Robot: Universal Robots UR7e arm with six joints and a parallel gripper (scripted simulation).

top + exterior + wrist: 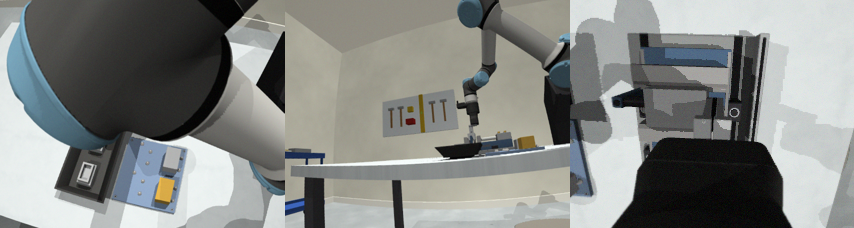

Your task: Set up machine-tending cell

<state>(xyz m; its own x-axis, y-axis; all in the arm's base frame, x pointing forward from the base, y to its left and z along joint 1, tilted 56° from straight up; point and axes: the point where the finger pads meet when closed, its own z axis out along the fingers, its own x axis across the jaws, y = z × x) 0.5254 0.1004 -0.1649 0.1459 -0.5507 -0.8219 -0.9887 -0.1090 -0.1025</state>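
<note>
While overhead, arm point(119, 67) masking vise point(695, 85).

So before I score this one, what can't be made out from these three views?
- Top view: the arm hides the vise and part of the second finished part in the outfeed tray.
- Exterior view: the tray's wall blocks the vise opening; the gripper is too small to read.
- Wrist view: the gripper body covers the near end of the vise; whether a blank sits inside is unclear.

Beside the matt dark outfeed tray point(65, 171), the infeed plate point(129, 184) looks smooth blue. On it sit a dull grey aluminium blank point(172, 159) and a yellow brass blank point(165, 190).
</note>
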